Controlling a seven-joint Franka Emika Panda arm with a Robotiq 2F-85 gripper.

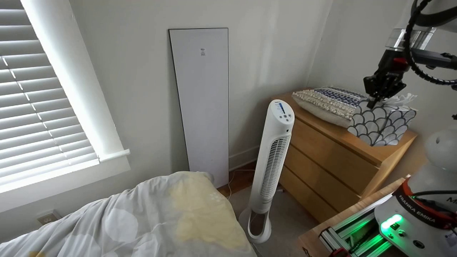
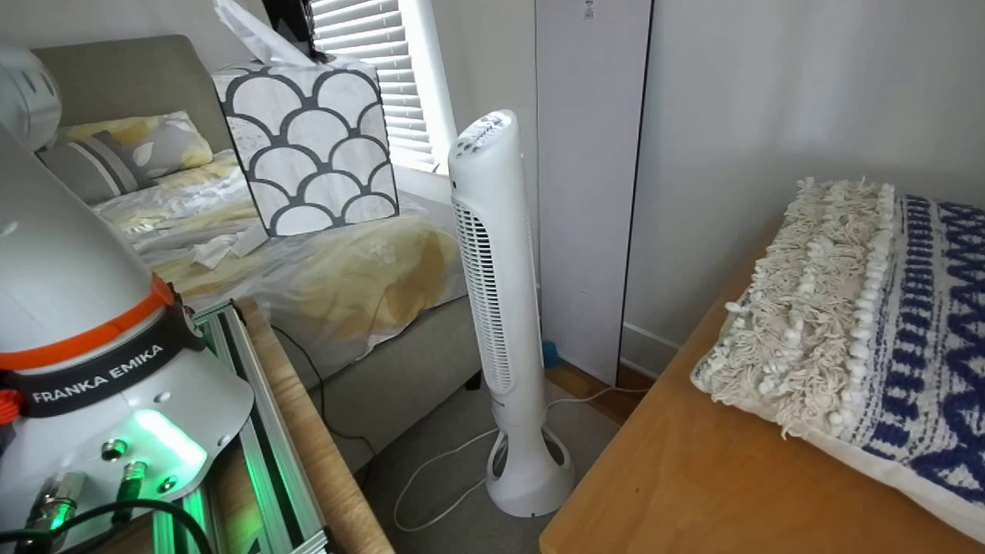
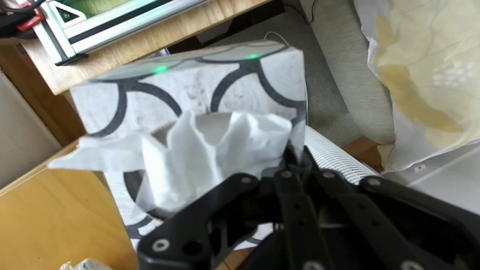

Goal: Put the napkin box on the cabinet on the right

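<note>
While napkin box (image 2: 308, 154) hangs in air, carrying step seems in hand. Next move likely calls for swinging toward cabinet surface (image 2: 654, 469), four o'clock from box in exterior view, then lowering beside pillow (image 2: 816, 308). Box's upper edge pinched in tool (image 1: 375, 100), closed to thin gap; box at nine o'clock from tool in wrist view.

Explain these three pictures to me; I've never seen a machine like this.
The machine is a Franka Emika robot arm. Its black tool grips the scallop-patterned napkin box by an upper edge and holds it in the air, a paper tissue poking out of the top. Two pictures are exterior views, taken from outside the robot; the third is the wrist view, looking down past the tool onto the box. A fringed cushion lies on the wooden chest of drawers; a white tower fan stands nearby.
</note>
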